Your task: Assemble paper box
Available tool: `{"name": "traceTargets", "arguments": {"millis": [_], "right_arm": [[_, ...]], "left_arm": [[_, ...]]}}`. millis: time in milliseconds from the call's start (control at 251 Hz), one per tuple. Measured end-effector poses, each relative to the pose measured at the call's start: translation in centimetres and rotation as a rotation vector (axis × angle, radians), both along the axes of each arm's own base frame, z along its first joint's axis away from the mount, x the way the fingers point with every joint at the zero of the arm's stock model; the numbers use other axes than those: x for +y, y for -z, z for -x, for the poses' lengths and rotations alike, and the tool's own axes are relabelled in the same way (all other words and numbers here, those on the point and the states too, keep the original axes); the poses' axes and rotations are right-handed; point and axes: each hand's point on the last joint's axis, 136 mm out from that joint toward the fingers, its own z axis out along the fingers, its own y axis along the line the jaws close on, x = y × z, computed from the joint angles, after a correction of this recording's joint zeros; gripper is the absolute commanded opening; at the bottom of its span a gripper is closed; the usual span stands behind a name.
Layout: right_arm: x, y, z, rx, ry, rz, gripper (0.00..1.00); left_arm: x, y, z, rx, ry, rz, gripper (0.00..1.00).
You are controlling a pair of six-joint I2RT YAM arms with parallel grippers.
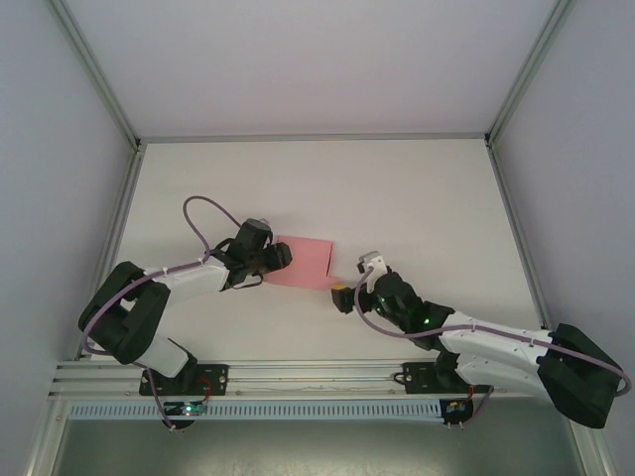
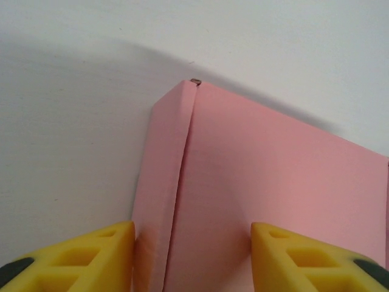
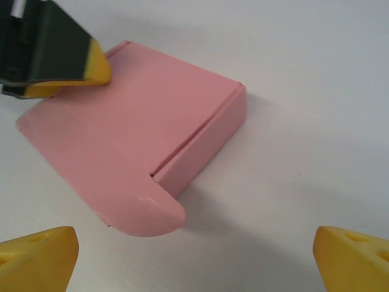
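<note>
The paper box [image 1: 310, 260] is a flat pink closed carton lying on the white table. In the right wrist view the box [image 3: 140, 121] has a rounded flap [image 3: 149, 213] curling out at its near corner. My left gripper [image 1: 277, 258] is at the box's left end. In its wrist view the left gripper [image 2: 191, 255] stands open: one yellow fingertip [image 2: 79, 258] is beside the folded side wall and the other lies over the pink box [image 2: 267, 182] top. My right gripper [image 1: 353, 278] sits just right of the box, wide open and holding nothing; the right gripper [image 3: 196, 243] is over bare table.
The white table [image 1: 417, 198] is walled in by grey panels with metal rails at the left, right and back. Bare surface lies behind and to the right of the box. Both arm bases sit on the rail at the near edge.
</note>
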Motion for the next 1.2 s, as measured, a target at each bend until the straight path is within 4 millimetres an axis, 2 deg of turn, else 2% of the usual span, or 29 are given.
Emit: {"name": "traceTargets", "arguments": {"millis": [144, 295, 463, 706, 778, 958, 1197], "right_arm": [[-1.8, 0.4, -2.2, 0.131, 0.114, -0.070, 0.98], [-2.6, -1.0, -4.9, 0.236, 0.213, -0.181, 0.98], [-1.3, -1.7, -5.5, 0.322, 0.195, -0.238, 0.98], [-0.1, 0.2, -5.6, 0.496, 0.182, -0.266, 0.98], [0.6, 0.5, -5.7, 0.537, 0.165, -0.272, 0.98], [2.5, 1.0, -6.3, 0.622, 0.121, -0.292, 0.98], [3.7, 2.1, -6.6, 0.701, 0.093, -0.304, 0.98]], "left_arm": [[-0.5, 0.0, 0.1, -0.015, 0.026, 0.033, 0.38], [-1.0, 0.0, 0.3, -0.033, 0.048, 0.108, 0.30], [-0.8, -0.1, 0.4, -0.042, 0.046, 0.188, 0.26], [0.3, 0.0, 0.6, -0.056, 0.018, 0.292, 0.20], [0.4, 0.0, 0.7, -0.057, 0.014, 0.321, 0.14], [0.8, 0.1, 0.8, -0.063, -0.003, 0.426, 0.08], [0.5, 0.2, 0.2, -0.082, 0.005, 0.565, 0.08]]}}
